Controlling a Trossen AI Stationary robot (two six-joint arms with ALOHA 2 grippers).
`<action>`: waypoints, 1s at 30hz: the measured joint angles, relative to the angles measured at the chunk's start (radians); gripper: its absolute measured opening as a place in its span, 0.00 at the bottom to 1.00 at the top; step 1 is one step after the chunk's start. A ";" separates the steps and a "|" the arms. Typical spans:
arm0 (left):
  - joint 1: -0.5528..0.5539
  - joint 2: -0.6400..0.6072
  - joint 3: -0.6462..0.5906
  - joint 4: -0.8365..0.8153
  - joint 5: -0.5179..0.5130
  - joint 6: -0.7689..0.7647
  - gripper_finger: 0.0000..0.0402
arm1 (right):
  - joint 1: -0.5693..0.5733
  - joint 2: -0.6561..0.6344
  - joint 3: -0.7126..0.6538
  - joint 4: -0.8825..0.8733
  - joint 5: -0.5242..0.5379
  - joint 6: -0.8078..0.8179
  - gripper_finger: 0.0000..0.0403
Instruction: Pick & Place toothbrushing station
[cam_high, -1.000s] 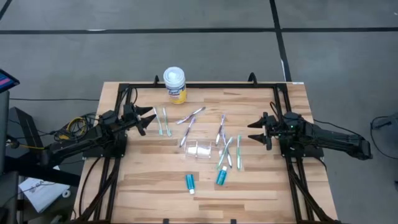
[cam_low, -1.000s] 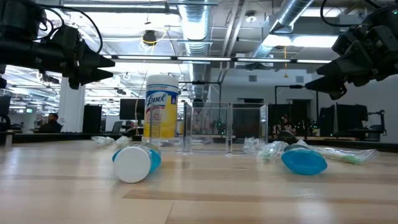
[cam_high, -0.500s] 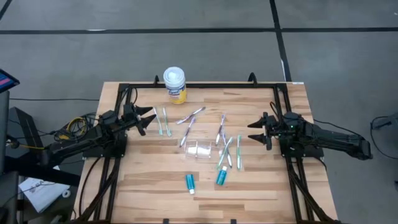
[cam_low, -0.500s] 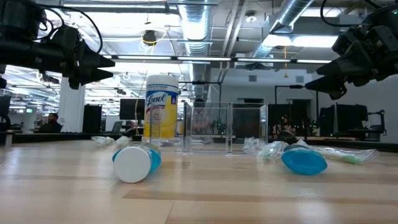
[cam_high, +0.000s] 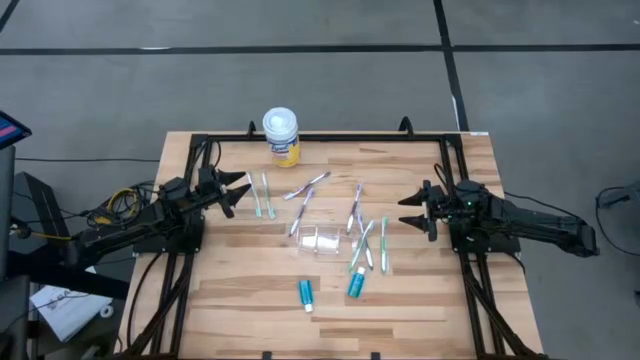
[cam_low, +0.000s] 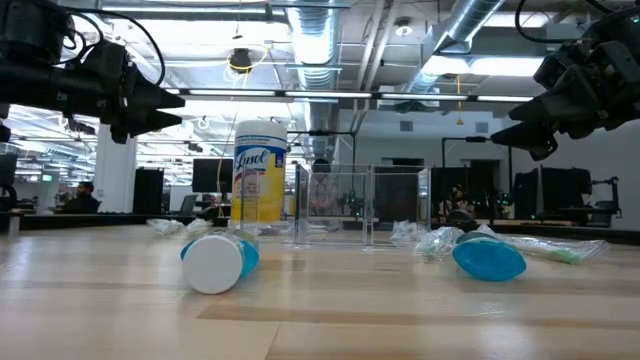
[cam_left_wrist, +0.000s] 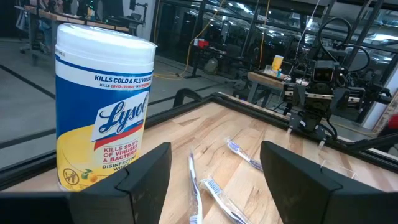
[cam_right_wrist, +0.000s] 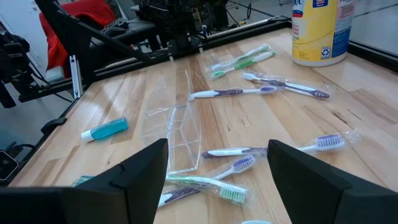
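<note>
Toothbrushes (cam_high: 362, 238), cup (cam_high: 319, 241), tubes (cam_high: 306, 293) scattered mid-table. Left gripper (cam_high: 240, 193), right gripper (cam_high: 408, 212) hover apart, fingers spread, empty.

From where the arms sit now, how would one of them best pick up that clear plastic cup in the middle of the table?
The clear cup stands upright among the toothbrushes. A fair guess: come straight down from above and close the fingers across its two flat side walls near the middle. The open right gripper looks a little nearer than the open left gripper. Its thin walls could flex, so squeeze gently.
</note>
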 joint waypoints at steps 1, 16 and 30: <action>0.000 0.000 0.000 0.000 0.000 0.000 0.60 | 0.000 0.000 0.000 0.000 0.000 0.000 0.66; 0.000 0.003 0.000 0.001 -0.040 0.039 0.60 | 0.000 0.000 0.000 0.000 0.000 0.000 0.66; 0.000 0.005 0.000 0.079 -0.101 0.043 0.60 | 0.000 0.000 0.000 0.000 0.000 0.000 0.66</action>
